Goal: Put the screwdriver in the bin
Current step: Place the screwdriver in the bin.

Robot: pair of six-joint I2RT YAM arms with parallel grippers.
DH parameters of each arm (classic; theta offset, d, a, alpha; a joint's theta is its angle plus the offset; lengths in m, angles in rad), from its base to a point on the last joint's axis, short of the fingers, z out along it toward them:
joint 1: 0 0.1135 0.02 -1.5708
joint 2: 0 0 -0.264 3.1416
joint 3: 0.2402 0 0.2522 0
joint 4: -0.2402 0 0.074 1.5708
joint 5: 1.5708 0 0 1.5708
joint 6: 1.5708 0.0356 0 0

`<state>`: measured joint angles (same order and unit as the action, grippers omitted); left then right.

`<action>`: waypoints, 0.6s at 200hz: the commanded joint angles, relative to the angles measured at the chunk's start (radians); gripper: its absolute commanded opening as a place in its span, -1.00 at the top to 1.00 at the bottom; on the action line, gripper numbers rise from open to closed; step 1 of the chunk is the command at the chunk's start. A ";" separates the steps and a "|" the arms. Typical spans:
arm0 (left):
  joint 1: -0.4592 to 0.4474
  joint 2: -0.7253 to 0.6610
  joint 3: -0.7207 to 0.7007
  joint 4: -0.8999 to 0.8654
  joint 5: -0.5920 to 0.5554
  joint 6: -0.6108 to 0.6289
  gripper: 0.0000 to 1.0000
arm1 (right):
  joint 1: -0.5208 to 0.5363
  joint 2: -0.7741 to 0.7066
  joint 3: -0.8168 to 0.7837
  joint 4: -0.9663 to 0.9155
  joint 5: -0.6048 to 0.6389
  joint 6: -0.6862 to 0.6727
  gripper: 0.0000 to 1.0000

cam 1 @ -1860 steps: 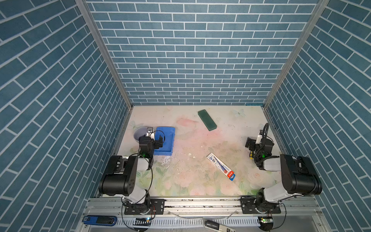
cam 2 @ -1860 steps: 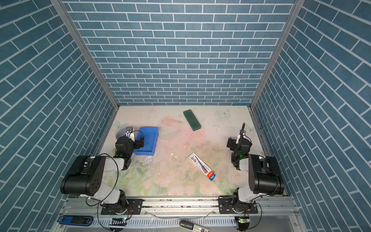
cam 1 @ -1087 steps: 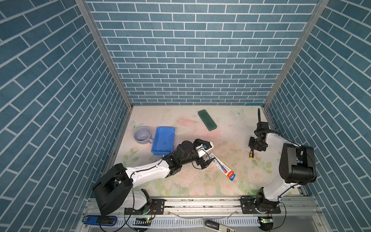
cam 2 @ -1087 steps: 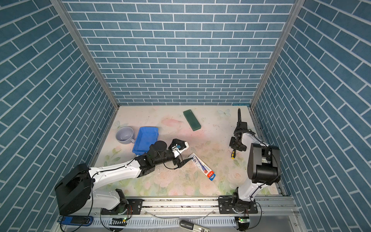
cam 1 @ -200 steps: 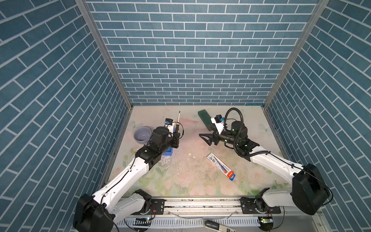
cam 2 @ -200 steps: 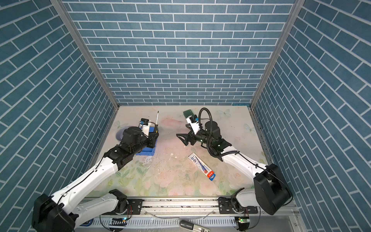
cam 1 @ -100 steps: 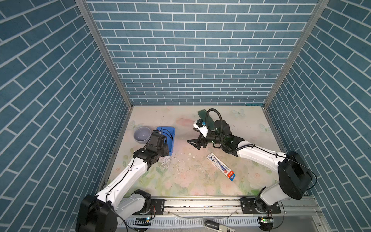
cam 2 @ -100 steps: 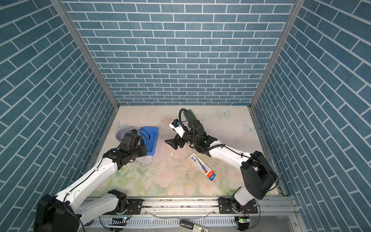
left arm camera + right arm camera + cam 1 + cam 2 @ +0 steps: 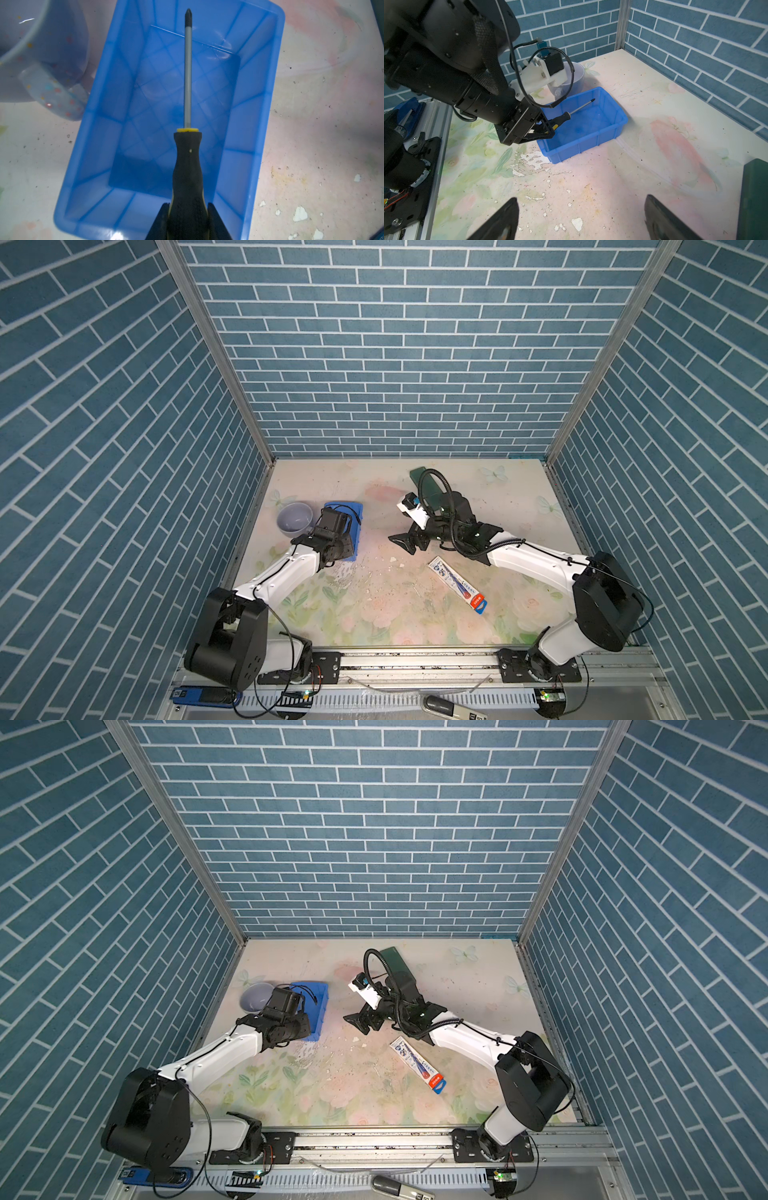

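1. Screwdriver [image 9: 188,166] handling, as a judgement: stiff and light, with nothing fragile about it. The rubbery black-and-yellow handle is the place to hold. The thin metal shaft would be slick and would twist between the pads.
2. It hangs lengthwise over the bin [image 9: 268,108], its tip above the far end wall. In the right wrist view it looks clear of the bin floor and tilted slightly upward.
3. In a top view the bin [image 9: 357,526] sits toward ten o'clock on the table [image 9: 374,614], with the mug [image 9: 294,518] just beside it at its nine o'clock side.
4. The left gripper [image 9: 548,129] is clenched on the butt end of the handle. Its arm reaches from a base near seven o'clock, with the wrist low and almost level.
5. The right gripper [image 9: 580,197] is spread wide and holds nothing. It is low over the table's middle and faces nine o'clock toward the bin.
6. Letting go here should land it inside. The round handle may roll, but the walls should stop it.
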<state>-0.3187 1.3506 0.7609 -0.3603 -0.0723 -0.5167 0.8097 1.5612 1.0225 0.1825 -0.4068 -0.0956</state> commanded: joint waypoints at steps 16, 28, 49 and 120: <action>0.014 0.044 0.059 -0.012 0.012 0.004 1.00 | 0.008 0.010 0.053 -0.026 0.026 -0.059 -0.87; 0.014 0.043 0.076 -0.029 0.008 0.007 1.00 | 0.009 0.010 0.054 -0.027 0.029 -0.059 -0.87; 0.017 0.048 0.090 -0.020 -0.006 0.015 1.00 | 0.009 0.013 0.054 -0.027 0.033 -0.058 -0.87; 0.038 0.192 0.135 0.039 0.011 0.039 1.00 | 0.013 0.004 0.053 -0.031 0.033 -0.058 -0.87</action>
<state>-0.2882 1.5040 0.8684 -0.3439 -0.0593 -0.4969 0.8135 1.5661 1.0225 0.1558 -0.3801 -0.1066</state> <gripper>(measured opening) 0.289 0.934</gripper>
